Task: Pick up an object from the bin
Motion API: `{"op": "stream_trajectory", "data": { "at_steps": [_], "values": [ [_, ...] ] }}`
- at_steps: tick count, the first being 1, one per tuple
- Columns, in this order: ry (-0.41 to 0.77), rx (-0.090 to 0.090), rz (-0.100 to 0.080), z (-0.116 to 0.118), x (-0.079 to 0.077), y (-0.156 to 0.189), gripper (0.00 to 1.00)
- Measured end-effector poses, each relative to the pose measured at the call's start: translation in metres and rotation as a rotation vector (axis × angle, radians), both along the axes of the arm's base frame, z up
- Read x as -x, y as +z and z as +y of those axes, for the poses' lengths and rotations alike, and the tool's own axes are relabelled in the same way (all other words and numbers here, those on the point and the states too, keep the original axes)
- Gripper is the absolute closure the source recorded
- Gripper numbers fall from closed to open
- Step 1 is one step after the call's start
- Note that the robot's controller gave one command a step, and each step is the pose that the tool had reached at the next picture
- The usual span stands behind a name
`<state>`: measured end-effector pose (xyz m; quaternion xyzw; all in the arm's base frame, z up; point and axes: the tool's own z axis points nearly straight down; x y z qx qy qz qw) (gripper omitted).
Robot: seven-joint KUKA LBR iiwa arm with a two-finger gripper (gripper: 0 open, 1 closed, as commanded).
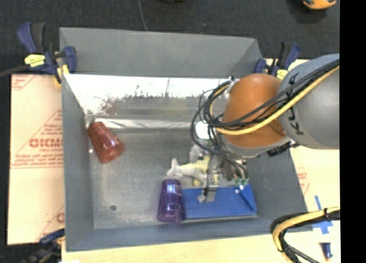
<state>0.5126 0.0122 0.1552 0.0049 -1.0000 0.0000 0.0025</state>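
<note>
My arm (320,107) came into the grey bin (131,182) from the right side. The round orange cover (254,110) on my wrist sat high over the right half of the bin. Black and yellow cables (240,127) looped around it. Under the cover, my claw (207,194) pointed down. Its tip was right over the left part of a blue flat board (231,209). That board lay on the floor of the bin, by the near wall and to the right. I could not tell if my claw was open or closed, or if it touched the board.

A purple cup (170,200) lay on its side at the board's left end. A small white thing (186,169) lay just behind the board, close to my claw. A red cup (104,142) lay far off on the left.

My grey arm had black letters (295,120) on it. I could read "KU", and the cables hid the rest.
</note>
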Motion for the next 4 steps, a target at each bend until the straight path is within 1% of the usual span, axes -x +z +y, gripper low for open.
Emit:
{"op": "stream_trajectory", "data": {
  "at_steps": [1, 2, 3, 4],
  "values": [
    [0.0, 0.0, -0.008, 0.0, -0.002, 0.003, 0.0],
    [0.074, 0.0, -0.012, -0.038, -0.058, -0.084, 0.0],
    [0.036, -0.002, -0.019, -0.032, -0.062, -0.084, 0.0],
    [0.051, -0.001, -0.015, -0.037, -0.06, -0.084, 0.0]
  ]
}}
